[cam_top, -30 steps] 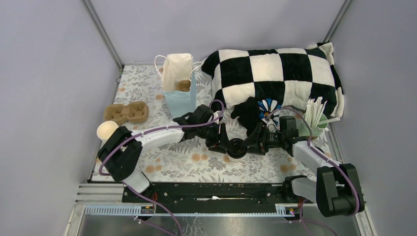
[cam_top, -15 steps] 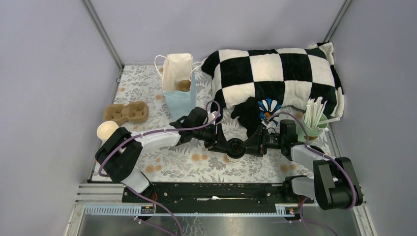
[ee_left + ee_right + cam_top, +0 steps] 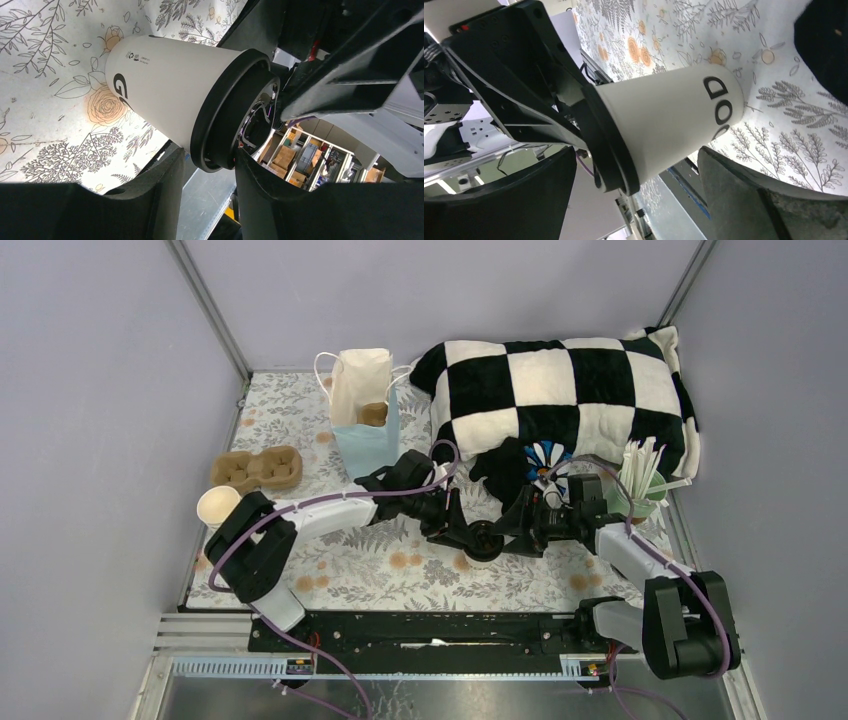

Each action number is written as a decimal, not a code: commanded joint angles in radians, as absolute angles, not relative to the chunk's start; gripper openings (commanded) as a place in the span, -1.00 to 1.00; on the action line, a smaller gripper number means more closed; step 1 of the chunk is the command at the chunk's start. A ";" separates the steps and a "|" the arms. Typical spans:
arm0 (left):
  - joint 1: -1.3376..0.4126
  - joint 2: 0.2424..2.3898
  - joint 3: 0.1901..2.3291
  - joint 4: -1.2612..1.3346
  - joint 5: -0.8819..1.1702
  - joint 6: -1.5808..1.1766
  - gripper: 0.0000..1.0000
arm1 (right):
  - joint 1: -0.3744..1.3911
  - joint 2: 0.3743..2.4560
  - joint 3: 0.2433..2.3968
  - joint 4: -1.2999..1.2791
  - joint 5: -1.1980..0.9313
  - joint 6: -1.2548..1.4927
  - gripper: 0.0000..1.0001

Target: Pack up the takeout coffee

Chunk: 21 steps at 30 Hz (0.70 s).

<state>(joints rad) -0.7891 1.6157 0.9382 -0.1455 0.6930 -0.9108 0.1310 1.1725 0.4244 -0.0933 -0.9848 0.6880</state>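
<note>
Cup (image 3: 481, 546) stands upright on the floral surface (image 3: 350, 575), midway between the two arms. Left tool (image 3: 210, 167) is closed partway, pinching the black lid (image 3: 212, 115) at its rim. Right tool (image 3: 639, 160) is spread wide around the cup's body, clear of it.

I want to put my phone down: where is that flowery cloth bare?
Bare cloth: the back-left corner, behind the cardboard carrier and left of the blue bag; also the near strip in front of the takeout coffee. Crowded: the middle, where the left gripper and right gripper flank it, and the right, under the checkered pillow and straw cup.
</note>
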 commanded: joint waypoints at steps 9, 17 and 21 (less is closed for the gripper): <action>-0.811 1.721 0.911 -0.385 0.453 -0.802 -0.14 | 0.160 1.338 0.554 -0.101 -0.976 0.554 0.89; -0.813 1.727 0.891 -0.384 0.438 -0.807 -0.14 | 0.162 1.379 0.442 -0.016 -0.939 0.598 0.65; -0.812 1.733 0.837 -0.356 0.423 -0.811 -0.15 | 0.161 1.403 0.297 0.109 -0.839 0.705 0.62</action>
<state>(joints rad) -0.7986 1.6379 0.9619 -0.1677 0.6884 -0.8921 0.1448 1.3483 0.4580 0.0589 -1.0336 0.6270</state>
